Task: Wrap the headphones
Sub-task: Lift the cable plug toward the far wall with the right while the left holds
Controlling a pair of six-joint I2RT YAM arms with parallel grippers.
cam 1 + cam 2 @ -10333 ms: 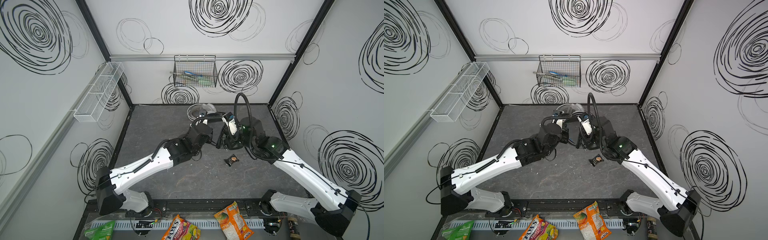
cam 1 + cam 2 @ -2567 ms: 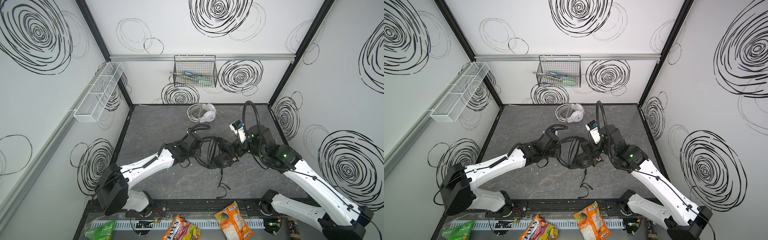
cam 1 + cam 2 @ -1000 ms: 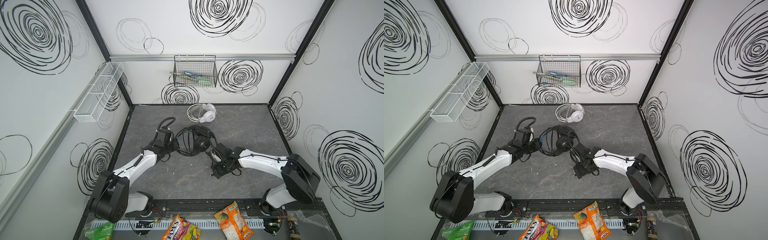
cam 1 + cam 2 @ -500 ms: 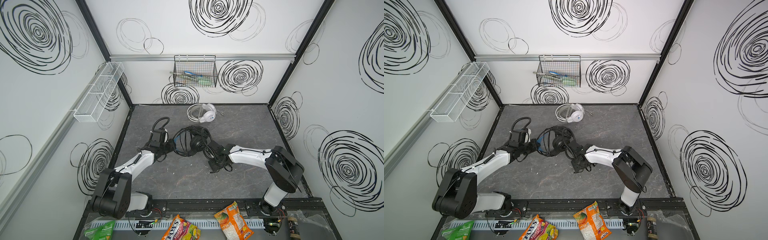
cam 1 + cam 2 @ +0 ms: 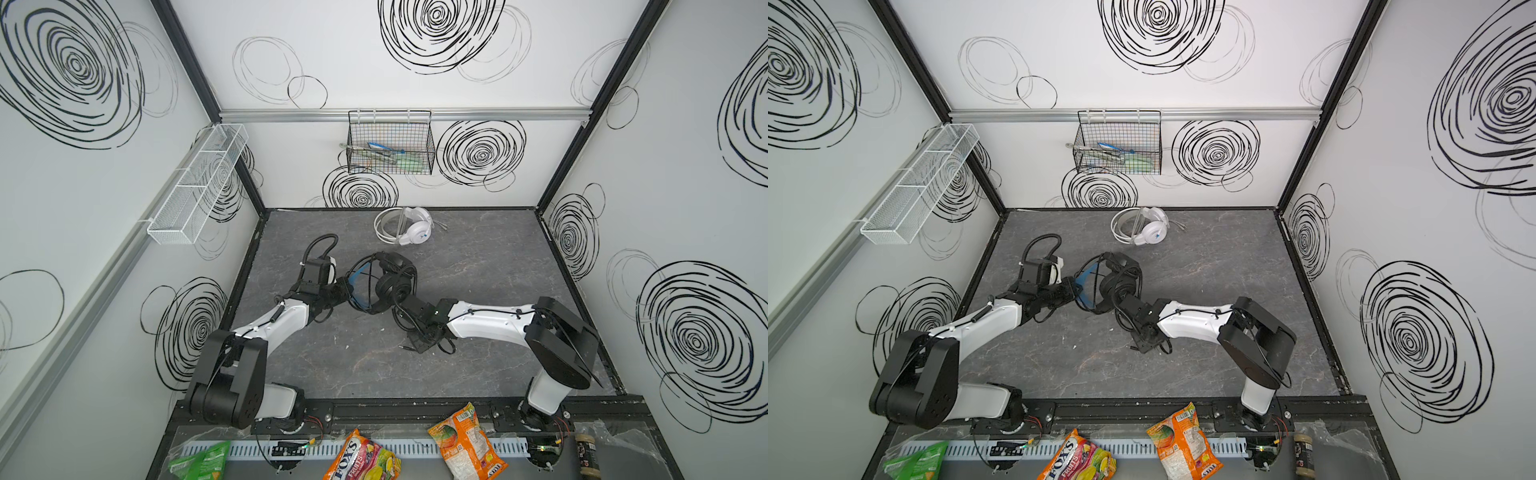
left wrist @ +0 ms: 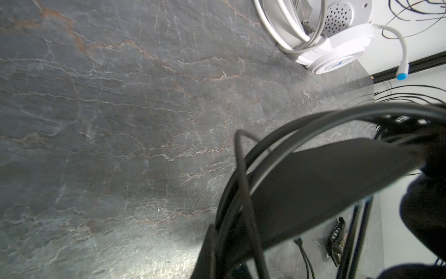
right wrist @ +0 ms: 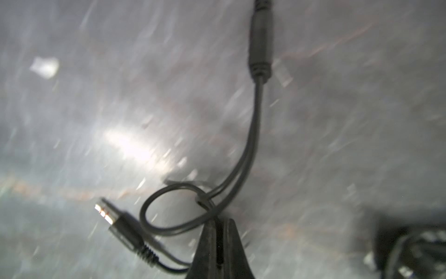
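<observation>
A grey stone-patterned table (image 5: pixel 478 266) sits inside white walls covered in black scribbled spirals. The black headphones (image 5: pixel 382 284) sit left of centre. Their blue-lined headband points toward the left arm and their ear cups toward the middle, so the long axis runs roughly left to right. The left claw (image 5: pixel 344 287) is clamped on that headband. Loops of black cable (image 7: pixel 253 135) drape over the ear cups, and the cable trails toward the front. There the right claw (image 7: pixel 218 229) has its jaws together, pinching the cable just above the table. The cable's plug (image 7: pixel 113 217) lies beside this claw. The white headphones (image 5: pixel 405 228) rest well apart near the back wall, with the headband loop to the left, the ear cup to the right and the white cord gathered around the band. A black wire basket (image 5: pixel 390 143) hangs on the back wall above them, and a white mesh shelf (image 5: pixel 195 187) runs along the left wall. Snack bags (image 5: pixel 465 446) lie past the front rail, off the table.
</observation>
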